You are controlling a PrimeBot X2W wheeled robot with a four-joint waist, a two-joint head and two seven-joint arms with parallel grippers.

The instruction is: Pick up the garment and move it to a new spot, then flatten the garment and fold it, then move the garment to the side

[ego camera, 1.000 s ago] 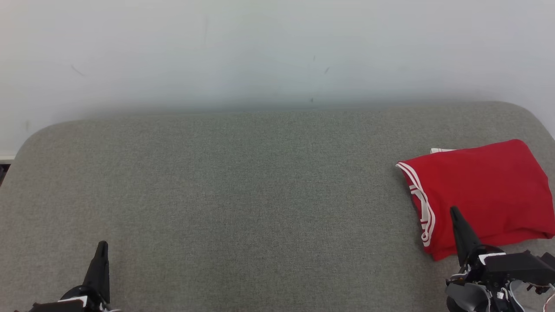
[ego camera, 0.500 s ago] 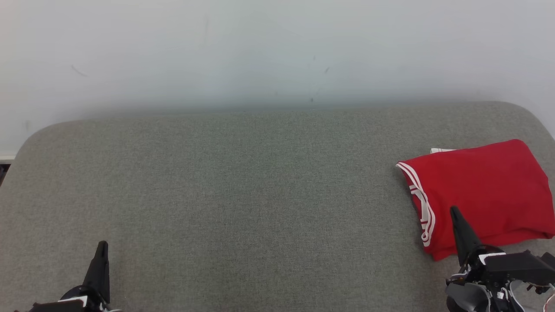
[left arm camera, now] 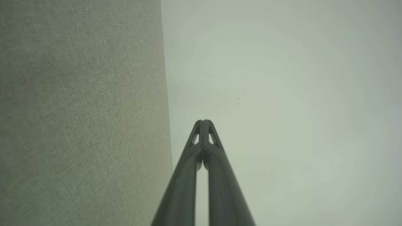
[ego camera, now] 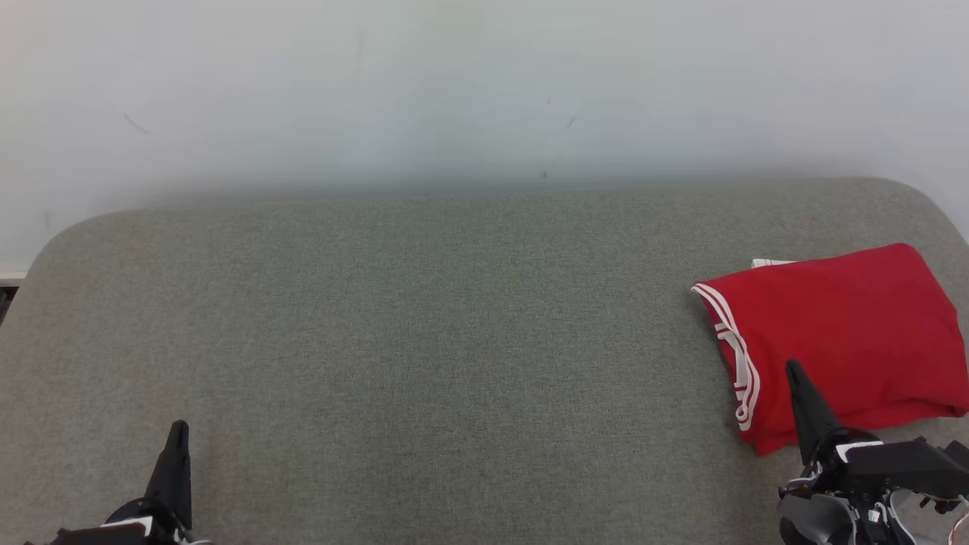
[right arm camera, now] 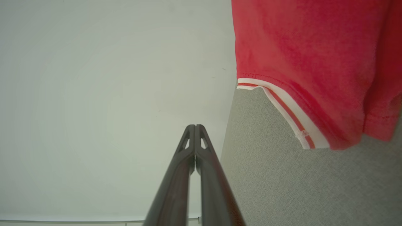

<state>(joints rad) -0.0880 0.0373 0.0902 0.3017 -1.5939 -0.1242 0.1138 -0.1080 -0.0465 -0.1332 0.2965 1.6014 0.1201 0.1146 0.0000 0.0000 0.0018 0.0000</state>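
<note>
Grey fabric surface (ego camera: 424, 341) against pale wall (ego camera: 454, 91) — folded red garment (ego camera: 840, 333) at far right. Left gripper (ego camera: 179, 428), right gripper (ego camera: 792, 368) — fingers pressed together, empty.

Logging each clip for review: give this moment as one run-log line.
garment: folded, right end of grey cushion | left end effector: shut, empty | right end effector: shut, empty

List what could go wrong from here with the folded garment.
1. The shut right gripper sits close to the near edge of the red garment. A careless sweep could snag the cloth and undo the fold.
2. The garment lies far toward the right end of the grey surface, so a nudge might push it off.
</note>
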